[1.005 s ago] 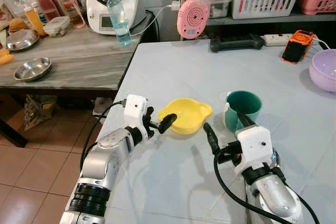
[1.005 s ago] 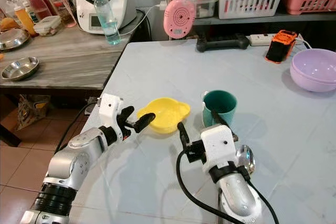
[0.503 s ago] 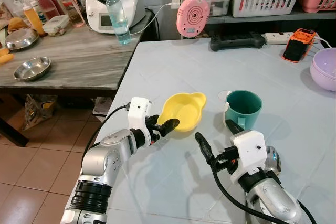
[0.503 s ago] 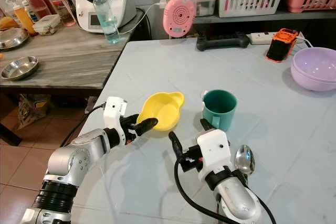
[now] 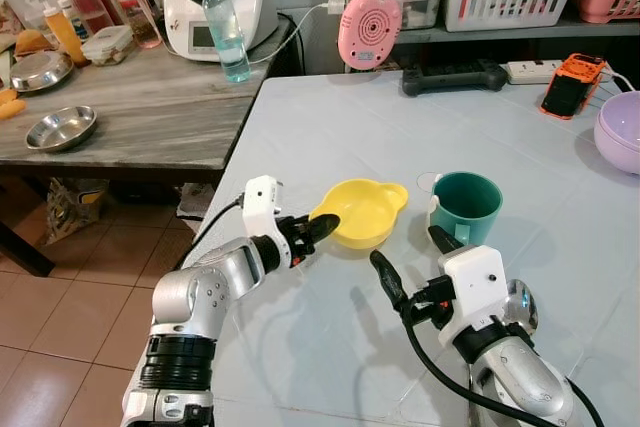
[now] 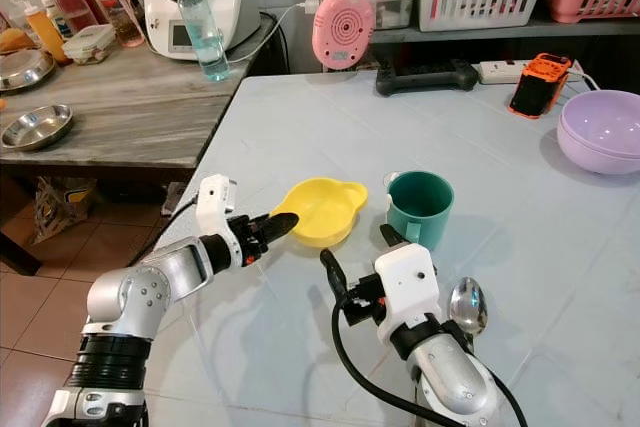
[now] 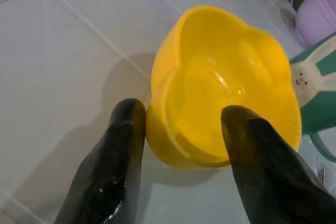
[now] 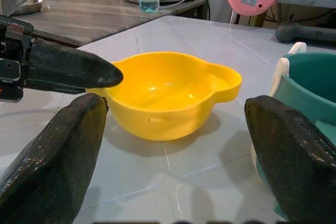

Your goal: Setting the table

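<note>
A yellow bowl (image 5: 368,211) with two small rim tabs sits level on the pale grey table (image 5: 330,127). My left gripper (image 5: 320,229) holds its near left rim; in the left wrist view one finger (image 7: 113,153) presses the outer wall and the other (image 7: 252,150) lies inside the bowl (image 7: 226,85). A green mug (image 5: 466,204) with a white rabbit on its side stands right of the bowl. My right gripper (image 5: 415,259) hovers open just in front of bowl and mug, fingers spread wide. A metal spoon (image 6: 467,304) lies beside my right wrist.
A lilac bowl (image 5: 620,130) sits at the table's right edge. At the back are a pink round device (image 5: 368,30), a white power strip (image 5: 452,77) and an orange phone (image 5: 572,87). A wooden side table (image 5: 130,112) on the left carries a water bottle (image 5: 225,32) and steel bowls.
The yellow bowl has turned a little in my left gripper. My right gripper drew back toward me from the mug.
</note>
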